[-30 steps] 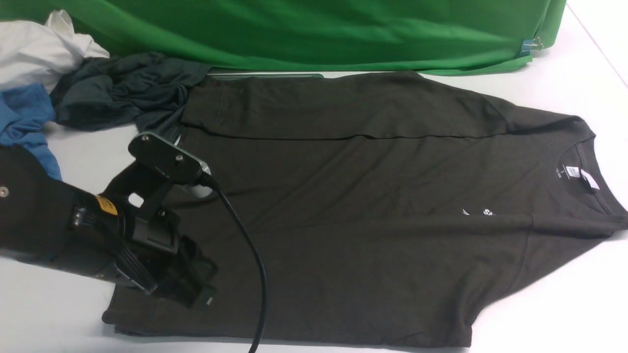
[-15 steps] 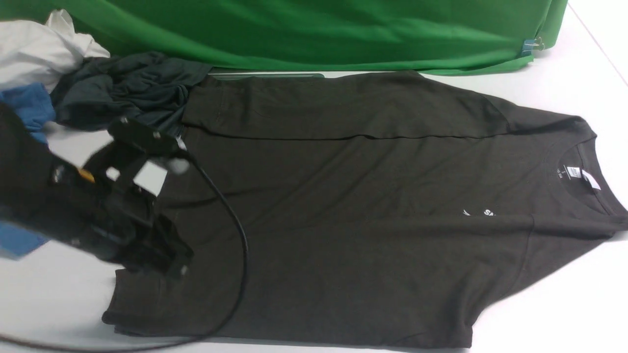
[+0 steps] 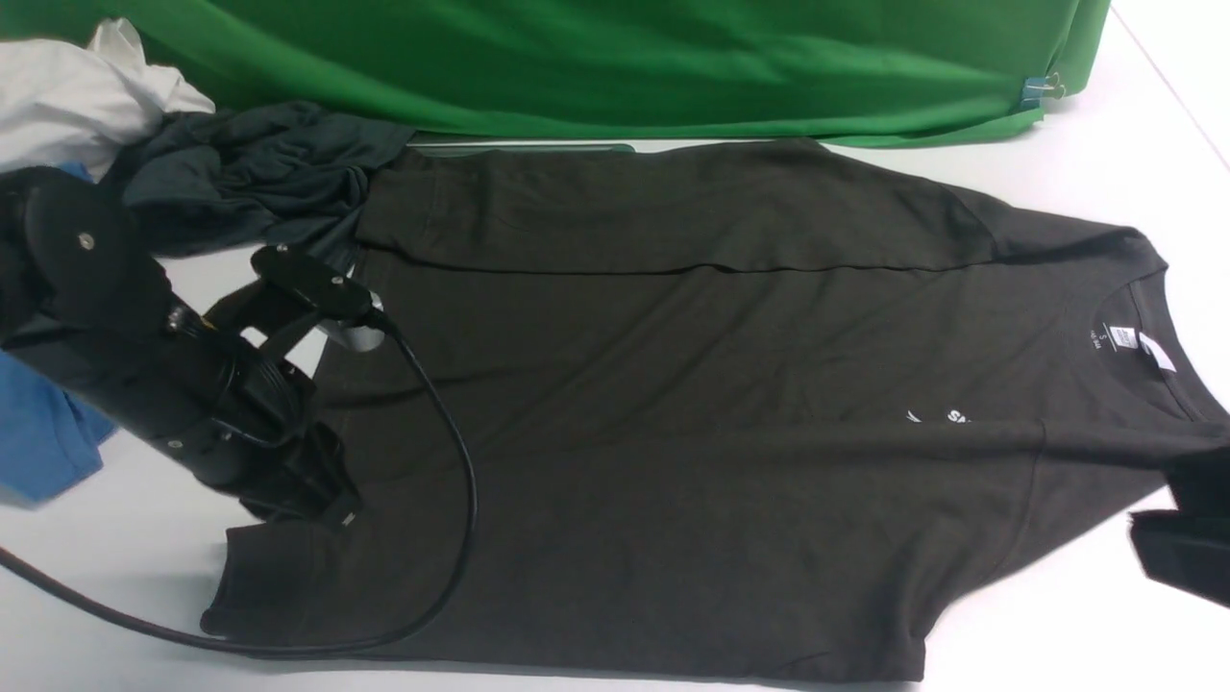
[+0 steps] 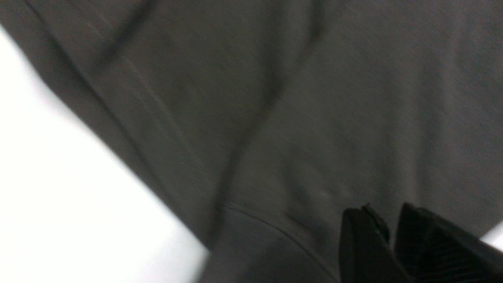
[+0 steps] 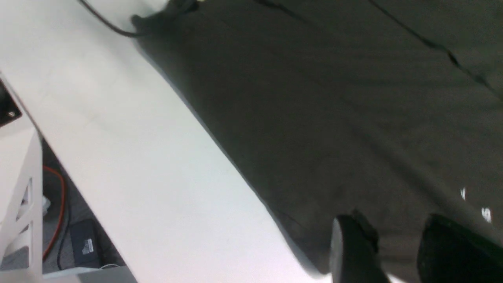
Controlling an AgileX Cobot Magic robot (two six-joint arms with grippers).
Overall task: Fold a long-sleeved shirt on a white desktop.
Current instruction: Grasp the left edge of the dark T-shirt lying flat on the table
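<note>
Left arm (image 3: 144,384) glossy black with silver screws (image 3: 86,241); black cable (image 3: 468,500); left tool (image 4: 387,212) black, ribbed; right tool (image 5: 397,226) black.

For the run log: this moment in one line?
long-sleeved shirt: spread on white desktop | left gripper: open, at hem end | right gripper: open, at shoulder edge

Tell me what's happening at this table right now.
A two-armed robot is partway through folding a long-sleeved shirt spread on the white desktop, collar toward its right. The far sleeve already lies folded across the body. The left gripper hangs low over the shirt's hem end; whether it grips cloth is unclear. The right gripper is above the shirt's near edge by the shoulder, jaws apart, holding nothing. Other clothes are heaped at the far left.
</note>
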